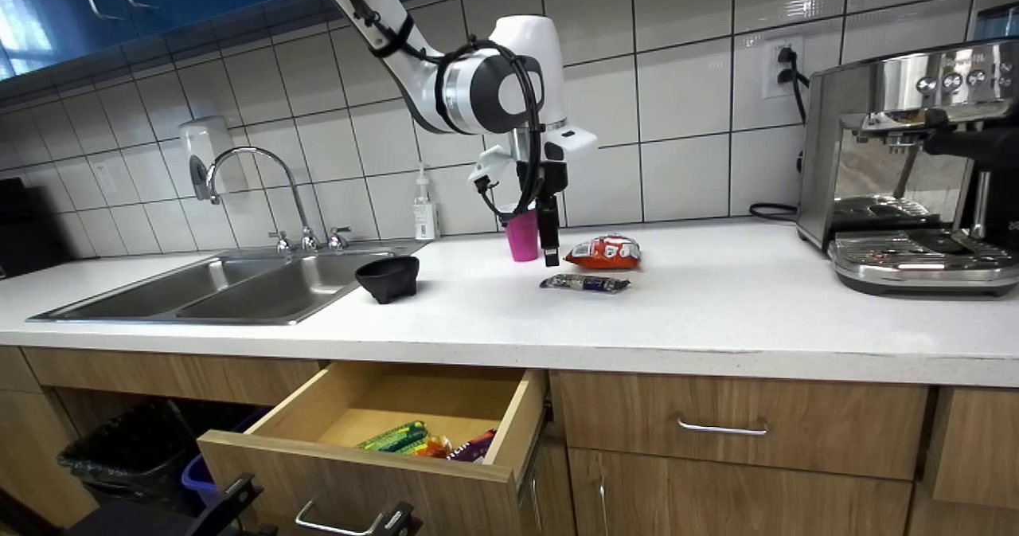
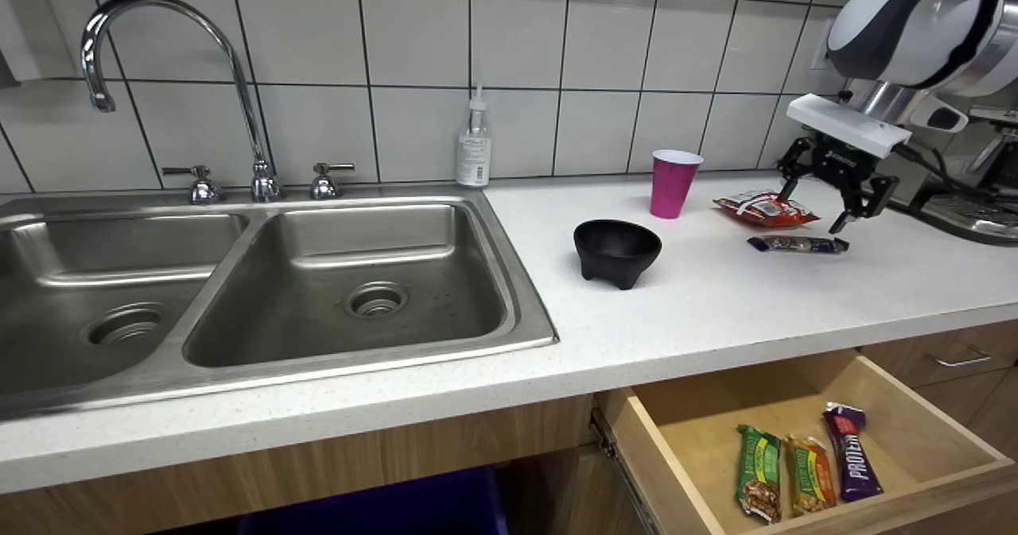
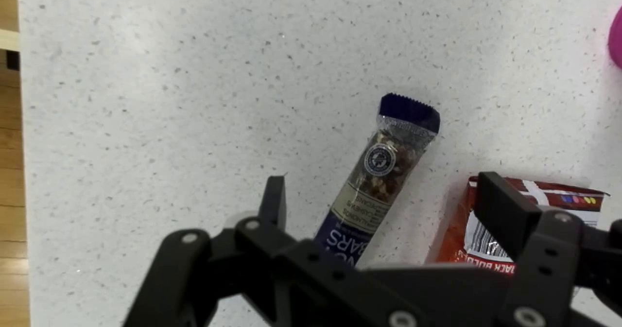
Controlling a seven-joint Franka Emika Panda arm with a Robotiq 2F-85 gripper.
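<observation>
The pincer (image 3: 383, 193), jaws spread wide and holding nothing, hangs above the nut bar (image 3: 379, 181) on the table (image 3: 170, 98). A clean pinch probably calls for squaring to the slanted bar and sparing the red snack bag (image 3: 486, 239). The wrist view hides the bar's lower end behind the pincer and crops the magenta cup (image 3: 616, 40).

My gripper (image 3: 382, 176) stands wide above a snack bar (image 3: 371, 193) on the counter (image 3: 170, 108). Right of the bar lies a red bag (image 3: 481, 243), partly behind the gripper; farther right, a pink cup (image 3: 616, 38).
</observation>
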